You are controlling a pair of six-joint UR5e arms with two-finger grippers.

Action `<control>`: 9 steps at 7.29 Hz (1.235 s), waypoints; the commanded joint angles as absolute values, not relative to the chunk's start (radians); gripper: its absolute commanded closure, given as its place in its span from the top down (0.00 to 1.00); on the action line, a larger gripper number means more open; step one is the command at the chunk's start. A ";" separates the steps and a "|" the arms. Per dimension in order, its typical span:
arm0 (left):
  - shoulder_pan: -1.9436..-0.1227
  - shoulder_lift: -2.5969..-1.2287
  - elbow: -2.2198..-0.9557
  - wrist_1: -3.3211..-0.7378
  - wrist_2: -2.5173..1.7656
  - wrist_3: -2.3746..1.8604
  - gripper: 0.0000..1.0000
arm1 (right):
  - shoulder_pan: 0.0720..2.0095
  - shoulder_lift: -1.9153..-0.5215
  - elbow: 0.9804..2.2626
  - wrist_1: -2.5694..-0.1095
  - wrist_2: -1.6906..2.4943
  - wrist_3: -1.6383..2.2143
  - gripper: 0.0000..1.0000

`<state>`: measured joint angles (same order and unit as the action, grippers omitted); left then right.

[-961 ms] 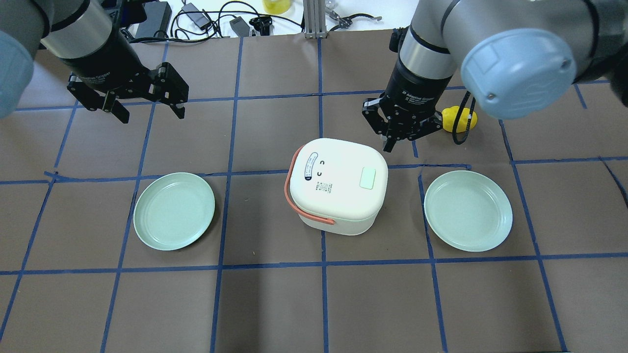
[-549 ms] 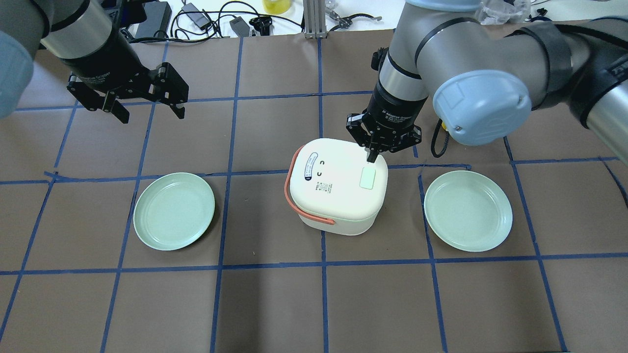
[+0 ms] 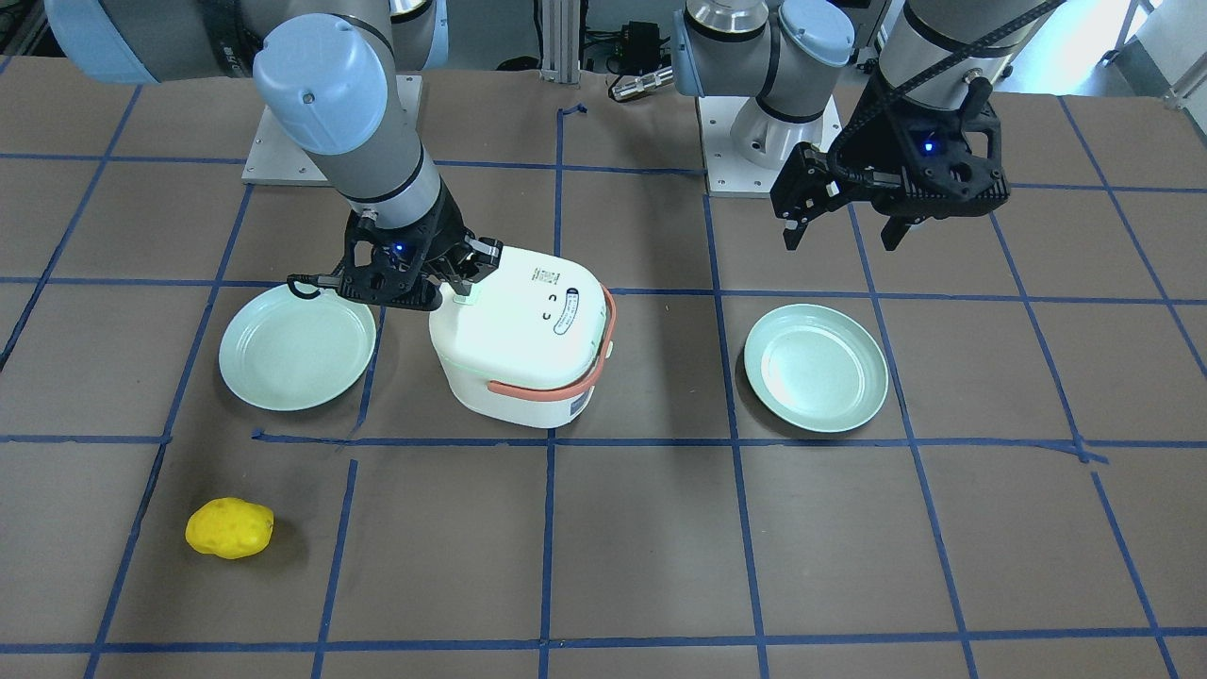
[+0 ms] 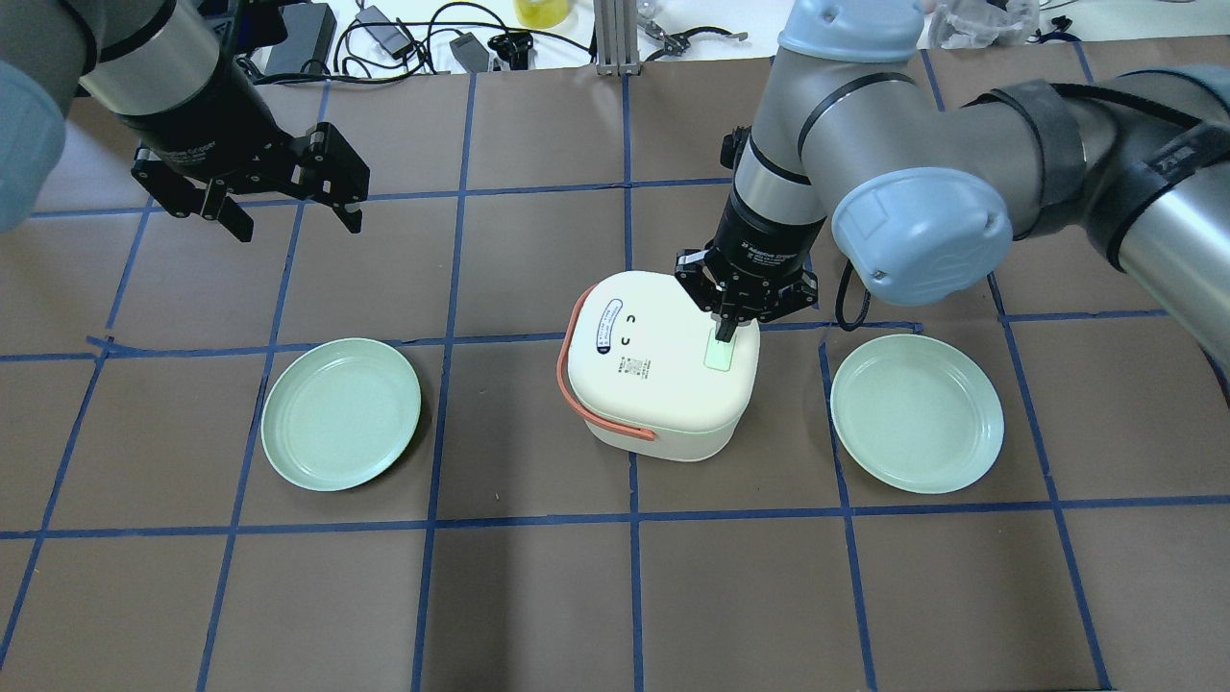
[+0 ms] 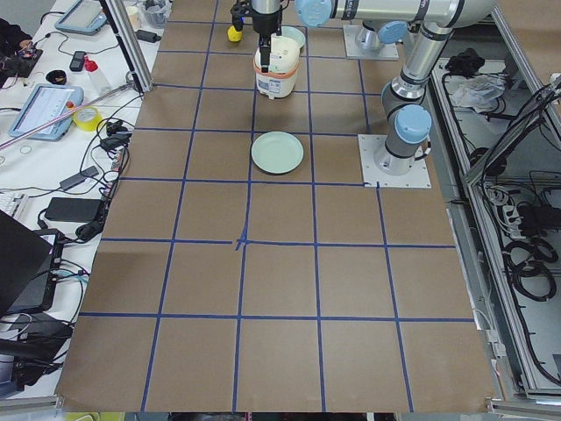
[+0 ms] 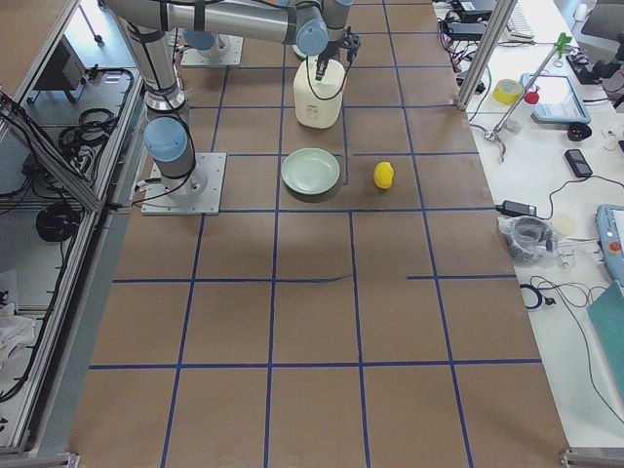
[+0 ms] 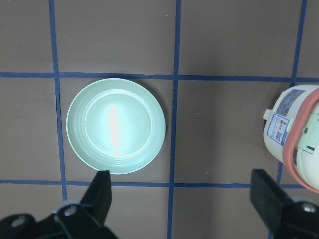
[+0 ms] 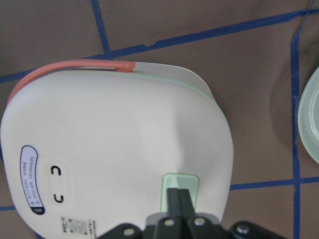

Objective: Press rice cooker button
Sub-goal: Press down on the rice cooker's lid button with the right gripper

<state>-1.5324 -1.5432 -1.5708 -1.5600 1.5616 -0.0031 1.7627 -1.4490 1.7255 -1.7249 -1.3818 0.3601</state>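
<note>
The rice cooker (image 4: 658, 360) stands near the middle of the counter, well in from every edge, between two empty green plates: one (image 4: 341, 413) toward the left end, one (image 4: 918, 413) toward the right end. Its orange handle lies folded down on the side facing the left end. The pale green button (image 4: 721, 356) sits on the lid's opposite side, facing the right end, which is probably why the right arm takes this job.

The right gripper (image 4: 726, 329) points straight down over the button with its fingers (image 8: 178, 196) pinched together and holding nothing. This forms one narrow tip suited to poking a small pad. From the wrist camera the tip covers the button's near edge. It may be touching already, but no view shows whether the button is pressed in.

The left gripper (image 4: 298, 227) hangs spread wide and empty toward the far left corner, out of the way. A yellow lump (image 3: 229, 528) lies toward the operators' edge, apart from the work.
</note>
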 commanded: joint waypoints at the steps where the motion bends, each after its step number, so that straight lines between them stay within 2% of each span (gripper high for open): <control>1: -1.532 -1.543 -1.571 -1.560 1.562 -0.003 1.00 | 1.764 -1.436 1.738 -1.726 -1.382 0.360 0.00; 6: -1.532 -1.543 -1.571 -1.560 1.562 -0.005 1.00 | 1.764 -1.431 1.723 -1.726 -1.382 0.364 0.00; 7: -1.532 -1.543 -1.571 -1.560 1.562 -0.003 1.00 | 1.764 -1.445 1.704 -1.724 -1.382 0.400 0.05; 8: -1.532 -1.543 -1.571 -1.560 1.562 -0.003 1.00 | 1.764 -1.448 1.660 -1.717 -1.391 0.508 0.59; 9: -1.532 -1.543 -1.571 -1.560 1.562 -0.003 1.00 | 1.764 -1.450 1.610 -1.691 -1.423 0.529 1.00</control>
<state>-1.5325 -1.5432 -1.5708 -1.5600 1.5616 -0.0032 1.7641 -1.4456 1.6664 -1.7137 -1.3955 0.4724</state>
